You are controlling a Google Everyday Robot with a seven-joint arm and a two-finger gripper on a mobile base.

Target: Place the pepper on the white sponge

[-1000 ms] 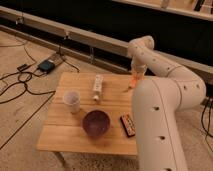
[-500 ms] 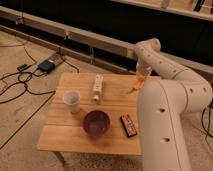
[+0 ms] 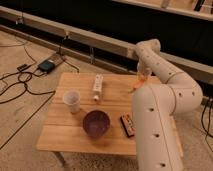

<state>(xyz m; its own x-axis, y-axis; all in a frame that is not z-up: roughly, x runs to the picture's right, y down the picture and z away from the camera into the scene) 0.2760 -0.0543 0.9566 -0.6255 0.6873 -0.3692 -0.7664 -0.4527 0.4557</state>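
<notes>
My gripper [image 3: 143,74] hangs over the table's far right part, at the end of the white arm [image 3: 165,85] that curls back from the near right. It is shut on the pepper [image 3: 137,86], a small slender orange-red thing that dangles down and to the left just above the wooden top. The white sponge does not show; the arm's bulk covers the right side of the table where it could lie.
On the low wooden table [image 3: 65,135] stand a white cup [image 3: 72,100], a purple bowl [image 3: 96,122], a long white tube [image 3: 98,86] and a dark bar with red markings [image 3: 127,125]. Cables and a dark box [image 3: 47,65] lie on the floor to the left.
The gripper has carried the pepper to the right along the far side of the table and a little lower. The things on the table have not moved.
</notes>
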